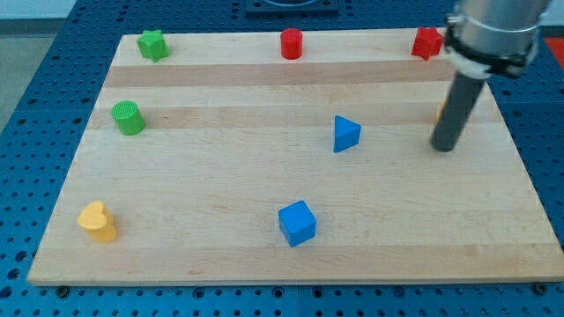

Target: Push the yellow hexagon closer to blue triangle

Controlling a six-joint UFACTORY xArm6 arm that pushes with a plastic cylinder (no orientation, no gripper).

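Observation:
The blue triangle lies on the wooden board, right of centre. My tip rests on the board well to the triangle's right. Only a thin yellow-orange sliver shows at the rod's left edge, just above my tip. It may be the yellow hexagon; the rod hides its shape. A second yellow block, rounded like a heart, sits near the board's bottom left corner, far from my tip.
A green star, a red cylinder and a red star-like block line the top edge. A green cylinder sits at the left. A blue cube lies below the triangle.

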